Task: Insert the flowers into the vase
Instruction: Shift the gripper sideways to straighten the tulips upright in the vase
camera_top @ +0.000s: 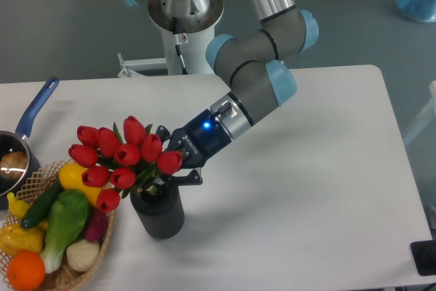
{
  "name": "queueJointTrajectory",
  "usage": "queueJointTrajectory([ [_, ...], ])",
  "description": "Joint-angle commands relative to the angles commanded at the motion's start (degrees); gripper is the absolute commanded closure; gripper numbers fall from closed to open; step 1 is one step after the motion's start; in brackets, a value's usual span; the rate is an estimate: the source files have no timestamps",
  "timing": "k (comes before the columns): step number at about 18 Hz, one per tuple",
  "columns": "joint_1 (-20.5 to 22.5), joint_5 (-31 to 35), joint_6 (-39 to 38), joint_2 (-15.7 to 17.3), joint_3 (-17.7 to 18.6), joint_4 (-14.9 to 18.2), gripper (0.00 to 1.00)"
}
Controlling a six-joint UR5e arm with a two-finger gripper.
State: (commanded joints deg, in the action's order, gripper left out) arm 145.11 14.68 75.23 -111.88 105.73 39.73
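One bunch of flowers (119, 161) leans toward the left of the frame, stems angled down into the vase (158, 209) at lower centre; the gripper (178, 165) clamps the stems just above its mouth.

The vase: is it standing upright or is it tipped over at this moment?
Upright. The vase stands on its base on the table, its mouth facing up under the flowers.
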Motion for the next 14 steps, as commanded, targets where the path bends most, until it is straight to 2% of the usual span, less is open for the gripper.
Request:
queueJointTrajectory([
  [14, 1.1, 0.0, 2.0, -2.3, 0.1, 0.0, 0.79],
])
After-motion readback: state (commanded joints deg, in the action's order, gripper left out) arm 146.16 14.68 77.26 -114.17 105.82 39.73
